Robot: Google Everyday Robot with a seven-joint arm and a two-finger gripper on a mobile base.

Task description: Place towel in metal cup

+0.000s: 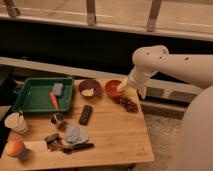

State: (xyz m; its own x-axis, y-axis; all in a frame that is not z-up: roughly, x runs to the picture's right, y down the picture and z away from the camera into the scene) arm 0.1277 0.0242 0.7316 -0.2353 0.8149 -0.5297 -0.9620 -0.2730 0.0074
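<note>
Currently the gripper (pixel 122 87) hangs at the far right of the wooden table (pixel 115 135), just over the right rim of the orange bowl (pixel 113 90); its fingers appear spread and hold nothing, though they show only as a pale blur.

Towel (pixel 76 134) lies crumpled near the front edge, left of centre, well apart from the gripper; metal cup (pixel 58 119) stands upright just behind-left of it, near but seemingly not touching.

Around the towel: black remote (pixel 86 114) just behind-right, lying lengthwise; small dark items (pixel 52 139) against its left side; a dark stick-like tool (pixel 79 147) along its front edge, kind not discernible.

Between gripper and towel: purple bowl (pixel 89 89) with something pale inside, beside the orange bowl; a dark knobbly cluster (pixel 127 104) just front-right of the orange bowl.

Green tray (pixel 22 100) fills the far left corner, holding a blue-grey sponge (pixel 58 89) and an orange stick (pixel 53 100); white paper cup (pixel 16 122) and an orange fruit (pixel 15 148) sit at the left edge.

Open room: bare board across the right front quarter, from remote to right edge.
</note>
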